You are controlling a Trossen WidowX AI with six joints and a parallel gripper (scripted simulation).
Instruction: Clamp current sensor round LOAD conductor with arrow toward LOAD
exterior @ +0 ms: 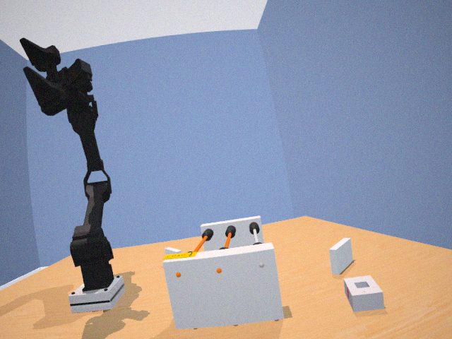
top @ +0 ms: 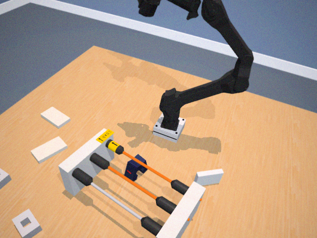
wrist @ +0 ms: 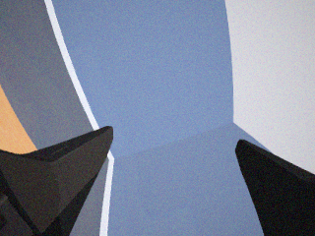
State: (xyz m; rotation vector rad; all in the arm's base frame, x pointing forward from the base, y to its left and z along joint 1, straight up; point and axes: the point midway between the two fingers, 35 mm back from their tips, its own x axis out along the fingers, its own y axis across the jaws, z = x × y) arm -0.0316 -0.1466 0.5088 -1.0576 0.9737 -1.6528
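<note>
The dark navy sensor (top: 131, 167) stands open on the table with a red mark on its side. In the top view the orange LOAD conductor (top: 158, 174) (exterior: 201, 244) crosses in front of its top; the sensor appears below it, not clamped round it. The yellow LOAD marker (top: 104, 137) (exterior: 171, 256) lies on one end wall, beside a yellow sleeve (top: 112, 146) with a black arrow. The end wall hides the sensor in the exterior view. My gripper (exterior: 22, 54) (wrist: 176, 140) is wide open and empty, high above the table and far from the sensor.
The rack (top: 81, 150) (exterior: 226, 292) also holds a second orange conductor (top: 132, 182) and a grey one (top: 115, 200). White plates (top: 55, 117) (top: 48, 149) lie beyond its LOAD end. A white block (top: 209, 177) stands near its other end. A holed block (top: 19, 222) (exterior: 364, 302) lies apart.
</note>
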